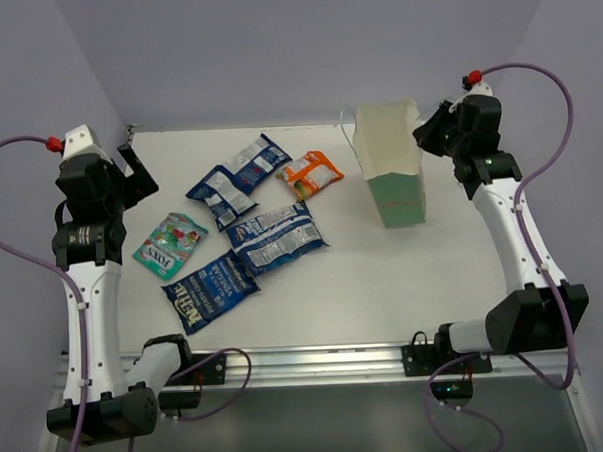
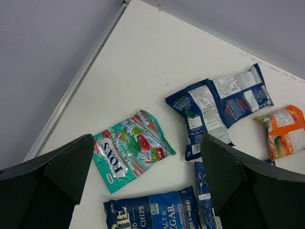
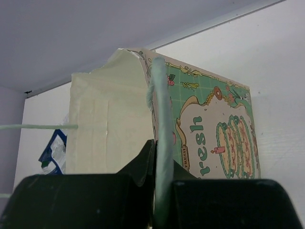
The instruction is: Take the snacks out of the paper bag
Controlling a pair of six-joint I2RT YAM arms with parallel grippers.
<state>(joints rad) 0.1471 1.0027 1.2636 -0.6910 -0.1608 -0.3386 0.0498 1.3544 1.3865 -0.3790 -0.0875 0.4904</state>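
Note:
The paper bag [image 1: 397,194] stands at the right of the table, its cream inside facing up. My right gripper [image 1: 427,133] is shut on the bag's right rim and string handle [image 3: 160,143]. The printed green outside [image 3: 214,129] shows in the right wrist view. Several snacks lie on the table left of the bag: a teal packet [image 1: 170,244], a dark navy one [image 1: 211,290], an orange one [image 1: 311,173] and three blue-and-white ones [image 1: 277,237]. My left gripper [image 1: 137,175] is open and empty, above the table's left side, with the teal packet [image 2: 131,150] below its jaws.
The back wall and the side walls close in the table. The table's left edge rail [image 2: 76,81] runs close to my left gripper. A metal rail [image 1: 318,363] with both arm bases runs along the near edge.

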